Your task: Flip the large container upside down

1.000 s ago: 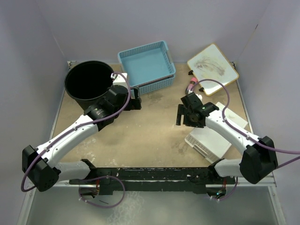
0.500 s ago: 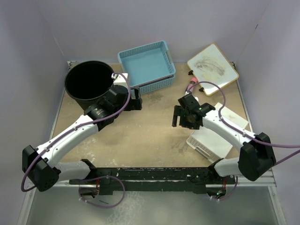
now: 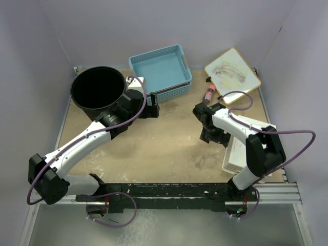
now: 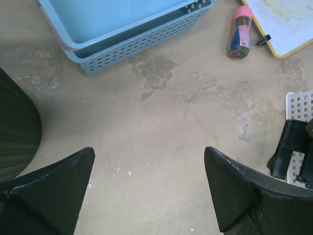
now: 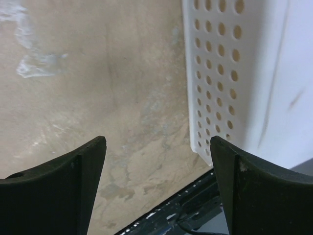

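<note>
Top: bucket (image 3: pixel 97 92) upright, far-left counter (image 3: pixel 164 141) corner; left hand (image 3: pixel 152 105) near it.
Left wrist: left hand spread wide, empty; bucket at left edge.
Right wrist: right hand (image 5: pixel 159 147) wide, empty, beside white basket (image 5: pixel 234 73).

I can read no words, numbers or brand marks anywhere. The whiteboard (image 3: pixel 232 69), right of the blue basket (image 3: pixel 159 69), carries only grey smears, no letters. The pink-capped bottle beside that board has a coloured label, too small for me to read.
</note>
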Available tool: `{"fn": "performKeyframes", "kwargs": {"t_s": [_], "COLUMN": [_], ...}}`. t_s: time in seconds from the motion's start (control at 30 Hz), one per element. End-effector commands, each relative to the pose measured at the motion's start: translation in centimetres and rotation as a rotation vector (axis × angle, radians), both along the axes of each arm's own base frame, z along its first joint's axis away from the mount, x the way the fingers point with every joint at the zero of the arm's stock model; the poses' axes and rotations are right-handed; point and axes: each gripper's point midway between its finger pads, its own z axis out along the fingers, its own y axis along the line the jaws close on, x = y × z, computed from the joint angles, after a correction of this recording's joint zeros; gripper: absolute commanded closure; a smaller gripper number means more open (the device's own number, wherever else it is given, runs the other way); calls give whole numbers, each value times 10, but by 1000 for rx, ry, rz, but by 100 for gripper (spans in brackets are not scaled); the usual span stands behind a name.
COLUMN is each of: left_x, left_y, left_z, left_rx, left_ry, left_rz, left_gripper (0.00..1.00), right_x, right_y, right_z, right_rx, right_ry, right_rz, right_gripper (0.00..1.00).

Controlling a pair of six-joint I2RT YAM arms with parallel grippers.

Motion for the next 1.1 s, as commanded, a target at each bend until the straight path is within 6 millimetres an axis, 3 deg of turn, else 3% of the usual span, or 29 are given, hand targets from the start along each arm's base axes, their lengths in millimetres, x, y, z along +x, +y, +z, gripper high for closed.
{"fn": "performKeyframes", "kwargs": {"t_s": [0.0, 0.07, 0.27, 0.4, 0.5, 0.6, 0.67, 0.77, 0.87, 1.0, 1.07], "left_x": [7, 7, 14, 30, 42, 57, 72, 95, 110, 133, 143], "left_y": [-15, -16, -24, -38, -51, -63, -59, -38, -36, -49, -52], "left_z": [36, 39, 42, 43, 46, 50, 46, 38, 26, -14, -19], "left_rx": [-76, -75, -49, -35, -29, -8, 61, 227, 365, 534, 594], "left_ry": [-91, -102, -103, -105, -108, -121, -115, -101, -77, 5, 1], "left_rz": [-53, -63, -88, -100, -127, -142, -97, 33, 23, -87, -115], "left_gripper": [9, 9, 9, 10, 10, 10, 9, 9, 13, 16, 14], "right_x": [17, 18, 11, 10, 23, 42, 54, 68, 82, 96, 95], "right_y": [13, 15, -37, -51, -44, -19, 0, 32, 49, 55, 55], "right_z": [2, -5, -15, -10, -4, 1, 9, 25, 47, 63, 63], "right_rx": [52, 97, 82, 34, 78, 223, 330, 488, 568, 581, 584], "right_ry": [-37, -51, -32, -32, -85, -177, -251, -378, -491, -506, -488], "right_rz": [60, 94, -63, -114, -86, 22, 131, 312, 374, 378, 374], "right_gripper": [11, 10, 8, 8, 8, 8, 9, 9, 9, 9, 9]}}
